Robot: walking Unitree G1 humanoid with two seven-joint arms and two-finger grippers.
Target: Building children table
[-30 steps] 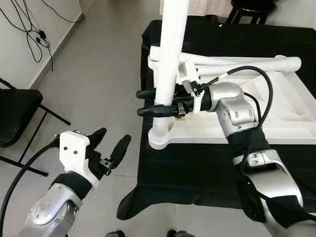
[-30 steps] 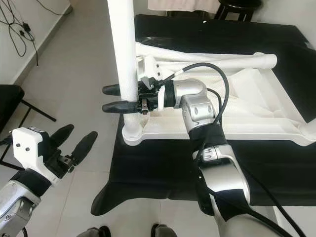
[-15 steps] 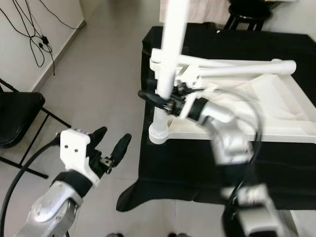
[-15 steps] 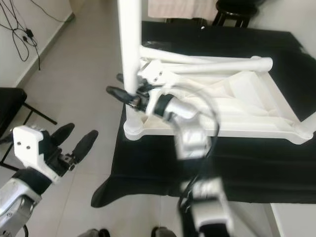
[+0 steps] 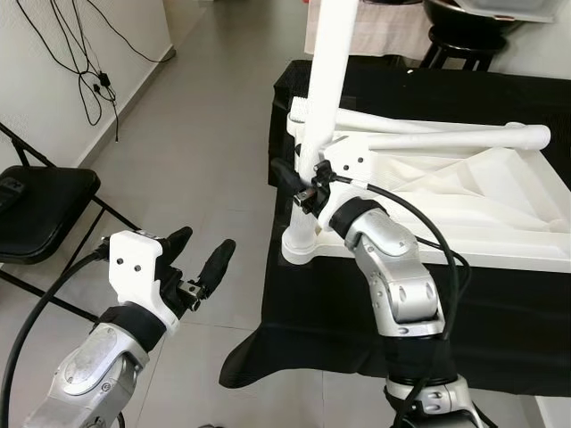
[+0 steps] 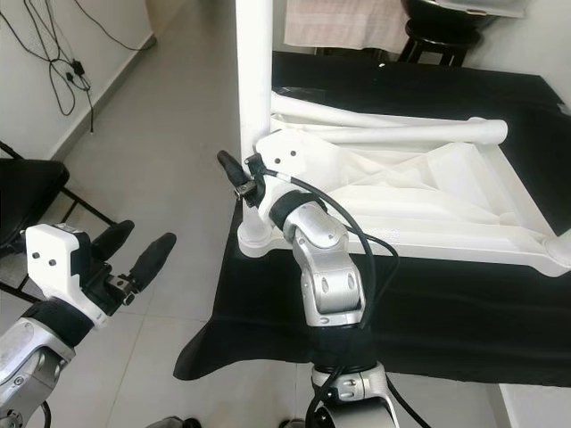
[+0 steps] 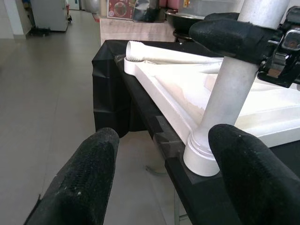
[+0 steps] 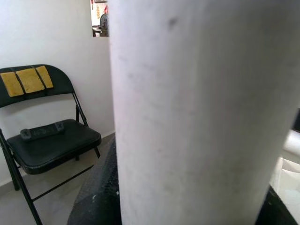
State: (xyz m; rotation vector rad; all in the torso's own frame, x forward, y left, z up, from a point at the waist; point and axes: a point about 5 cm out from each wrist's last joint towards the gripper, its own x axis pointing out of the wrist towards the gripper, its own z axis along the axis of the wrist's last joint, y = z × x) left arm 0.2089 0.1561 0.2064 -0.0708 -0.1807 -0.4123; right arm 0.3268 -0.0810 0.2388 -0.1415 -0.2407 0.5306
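The white children's table [image 5: 464, 201] lies upside down on a black-covered surface. One white leg [image 5: 326, 80] stands upright in its near left corner socket [image 5: 301, 245]. My right gripper [image 6: 241, 174] is shut on this leg just above the socket, and the leg [image 8: 197, 112] sits close between its fingers in the right wrist view. My left gripper [image 5: 202, 242] hangs open over the floor, left of the corner and well apart from it. Its fingers [image 7: 79, 183] frame the leg's base [image 7: 206, 154] in the left wrist view.
A second white leg [image 5: 446, 138] lies across the far side of the upturned table. The black cloth [image 5: 357, 312] hangs over the front edge. A black folding chair [image 5: 36, 205] stands at the left, cables [image 5: 89, 53] hang on the wall, and a dark stool [image 5: 464, 36] is behind.
The view shifted as the camera moved. My right arm swung round toward me, its wrist turning about the upright leg while the gripper stayed on it. The left gripper stayed open in place.
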